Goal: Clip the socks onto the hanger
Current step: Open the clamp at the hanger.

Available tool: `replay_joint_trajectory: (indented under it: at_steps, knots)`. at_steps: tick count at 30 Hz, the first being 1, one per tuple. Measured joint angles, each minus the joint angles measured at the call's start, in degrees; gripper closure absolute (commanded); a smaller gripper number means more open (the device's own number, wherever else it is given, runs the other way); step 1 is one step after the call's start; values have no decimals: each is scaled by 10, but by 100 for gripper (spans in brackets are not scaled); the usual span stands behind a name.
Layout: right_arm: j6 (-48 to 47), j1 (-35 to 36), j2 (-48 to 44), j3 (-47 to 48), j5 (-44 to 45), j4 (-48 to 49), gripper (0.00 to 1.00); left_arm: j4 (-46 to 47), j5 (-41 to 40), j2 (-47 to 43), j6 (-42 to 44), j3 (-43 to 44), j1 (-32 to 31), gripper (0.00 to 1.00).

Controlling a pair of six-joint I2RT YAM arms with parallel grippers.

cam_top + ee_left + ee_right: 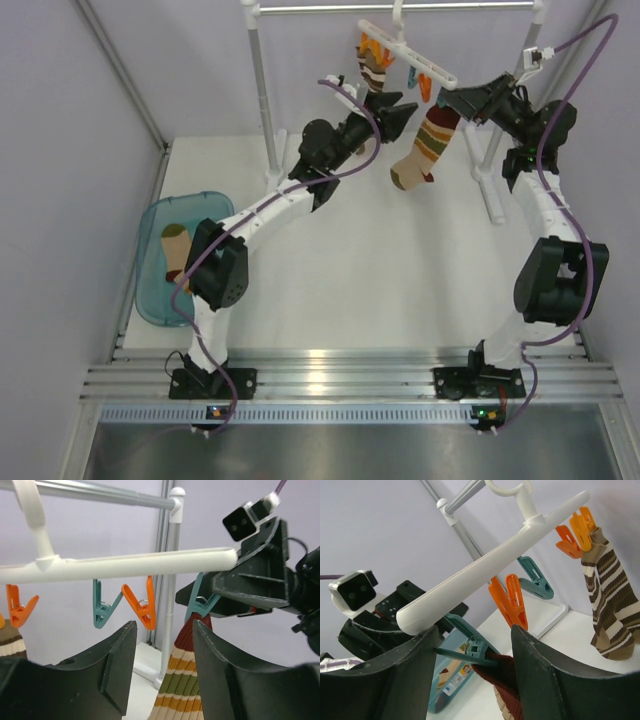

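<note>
Teal bin (150,300) at far left: tan sock (176,250) laid inside, long axis near-to-far, well apart from both grippers, left arm nearer. Left gripper (410,112) parted, empty, beside hung sock (425,150). Right gripper (447,98) parted, set astride blue clip (470,647) under hanger (485,565).

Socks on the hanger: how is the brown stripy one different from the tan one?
The brown-and-white sock hangs from an orange clip at one end of the hanger; the tan sock hangs from a teal clip at the other end. The brown-and-white sock has brown and white stripes; the tan sock has olive, orange and maroon bands. Both hang cuff-up.
</note>
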Motion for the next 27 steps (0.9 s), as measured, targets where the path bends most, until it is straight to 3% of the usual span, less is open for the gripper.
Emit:
replay_joint_trajectory:
  at_steps: [11,27]
  knots:
    - [-33,0,0,0,2,-41,41,15,6,125,-8,83,-1,44]
    - [-9,7,-7,-3,-27,-10,41,57,-5,138,-6,112,-1,45]
